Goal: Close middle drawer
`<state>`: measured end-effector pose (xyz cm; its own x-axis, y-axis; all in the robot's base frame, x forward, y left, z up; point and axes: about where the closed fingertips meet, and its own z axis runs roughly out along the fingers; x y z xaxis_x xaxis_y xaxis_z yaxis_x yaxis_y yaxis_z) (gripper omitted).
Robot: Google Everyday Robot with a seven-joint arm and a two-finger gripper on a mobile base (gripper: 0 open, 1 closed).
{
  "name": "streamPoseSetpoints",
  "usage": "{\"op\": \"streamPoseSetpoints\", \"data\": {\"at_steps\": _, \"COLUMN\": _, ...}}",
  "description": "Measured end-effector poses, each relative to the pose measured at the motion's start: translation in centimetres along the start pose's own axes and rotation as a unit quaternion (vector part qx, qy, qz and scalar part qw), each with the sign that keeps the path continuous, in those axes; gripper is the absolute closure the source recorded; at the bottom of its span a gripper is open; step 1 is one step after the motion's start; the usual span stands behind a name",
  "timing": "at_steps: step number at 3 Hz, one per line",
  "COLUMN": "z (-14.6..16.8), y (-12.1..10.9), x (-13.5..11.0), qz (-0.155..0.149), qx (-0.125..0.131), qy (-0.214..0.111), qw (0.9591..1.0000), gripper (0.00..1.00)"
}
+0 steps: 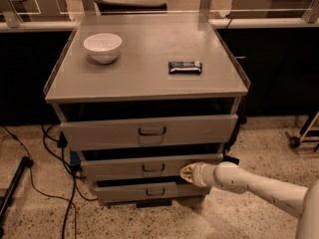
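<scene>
The grey metal cabinet (149, 86) has three drawers. The middle drawer (124, 167) has a low, wide front with a small dark loop handle (153, 169). It sticks out only slightly, less than the top drawer (149, 132) above it. My gripper (187, 173) comes in from the lower right on a white arm (259, 187). Its tip rests against the right part of the middle drawer's front, to the right of the handle. The bottom drawer (144, 191) sits below.
A white bowl (102, 47) and a dark snack bar (185, 67) lie on the cabinet top. Black cables (55, 153) trail on the speckled floor at the left. A wheeled stand (301, 136) is at the right.
</scene>
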<state>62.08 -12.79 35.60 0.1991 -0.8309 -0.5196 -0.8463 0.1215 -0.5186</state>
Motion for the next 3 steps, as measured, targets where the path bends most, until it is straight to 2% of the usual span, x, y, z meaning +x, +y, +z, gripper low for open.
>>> {"op": "streamPoseSetpoints", "data": {"at_steps": 1, "z": -0.1, "y": 0.1, "x": 0.0, "qz": 0.0, "qx": 0.0, "qy": 0.0, "qw": 1.0, "gripper": 1.0}}
{"op": "streamPoseSetpoints", "data": {"at_steps": 2, "z": -0.9, "y": 1.0, "x": -0.8, "qz": 0.009, "qx": -0.012, "qy": -0.015, "qw": 0.9998, "gripper": 1.0}}
{"op": "streamPoseSetpoints", "data": {"at_steps": 3, "z": -4.0, "y": 3.5, "x": -1.1, "qz": 0.044, "qx": -0.042, "qy": -0.041, "qw": 0.9973, "gripper": 1.0}}
